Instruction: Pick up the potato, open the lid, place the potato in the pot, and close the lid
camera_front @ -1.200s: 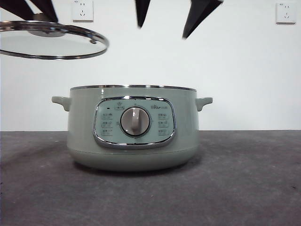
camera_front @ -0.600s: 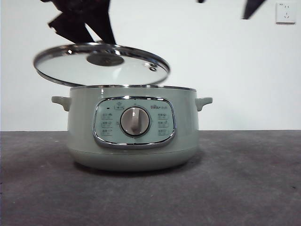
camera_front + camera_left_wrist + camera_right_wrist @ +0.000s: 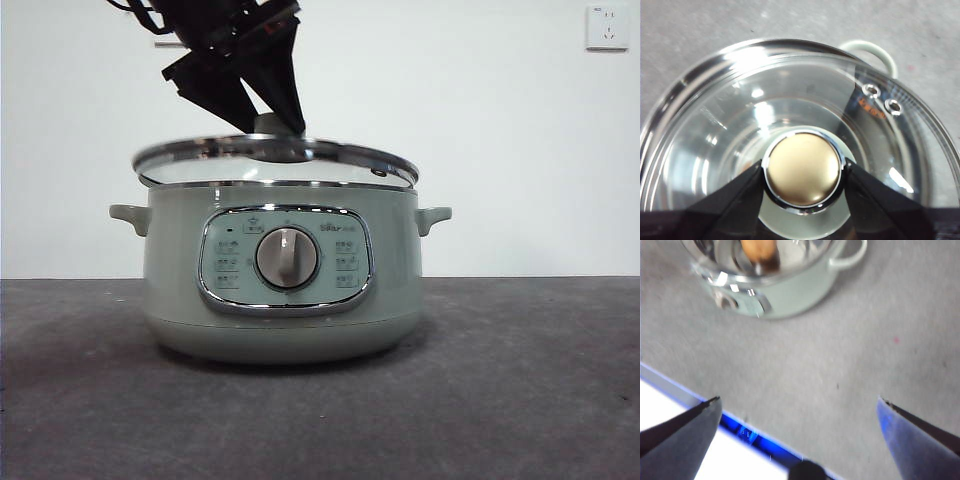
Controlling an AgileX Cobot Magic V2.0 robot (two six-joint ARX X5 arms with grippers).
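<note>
The domed glass lid with steel rim point(image 3: 275, 163) covers the mouth of the squat sage-green electric pot point(image 3: 280, 275), blocking entry from above. The left gripper point(image 3: 804, 172), clamped on the lid's knob, occupies the space over it. Grey tabletop point(image 3: 530, 380) on both sides of the pot is open.

Front cam low, table height, looking level at pot point(image 3: 280, 275), close, fills frame middle. My left wrist cam looks straight down onto lid point(image 3: 790, 130), very near, knob point(image 3: 803, 169) lower centre. My right wrist cam high, far off, tilted; pot at upper left. All three share pot.
</note>
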